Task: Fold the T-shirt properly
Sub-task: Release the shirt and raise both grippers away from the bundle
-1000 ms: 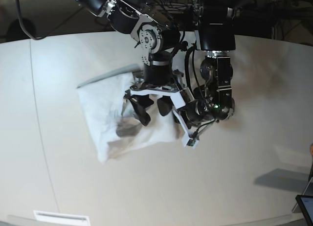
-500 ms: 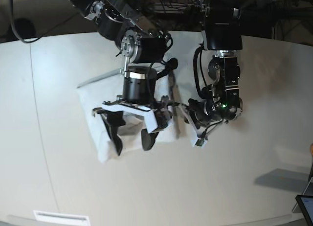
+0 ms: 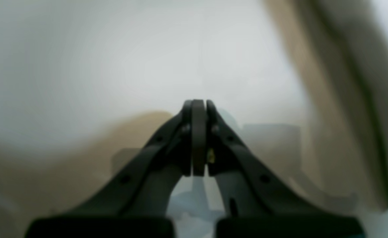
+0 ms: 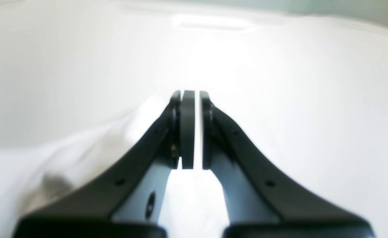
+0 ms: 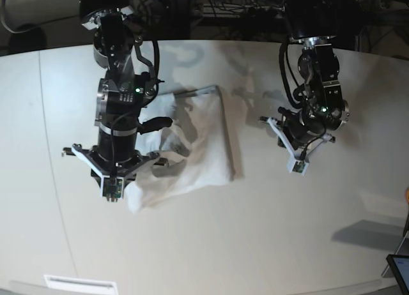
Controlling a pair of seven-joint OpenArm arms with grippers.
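Observation:
The white T-shirt [image 5: 203, 138] lies folded in a rough rectangle on the off-white table [image 5: 255, 237], its lower left corner rumpled. In the base view the right arm's wrist [image 5: 115, 158] hangs over the shirt's left edge, and its fingers are hidden beneath it. My right gripper [image 4: 190, 96] is shut with nothing between its pads; the T-shirt [image 4: 31, 172] lies at its lower left. The left arm's wrist [image 5: 303, 132] stands to the right of the shirt, apart from it. My left gripper [image 3: 198, 103] is shut and empty over a blurred pale surface.
A white label strip [image 5: 80, 283] sits at the table's front edge. A tablet corner [image 5: 399, 269] and a grey shadow patch [image 5: 367, 234] are at the lower right. The table's curved back edge runs behind both arms.
The right arm swung left from above the shirt's middle to its left edge, and its gripper went from open to shut. The left arm drew back to the right, off the shirt.

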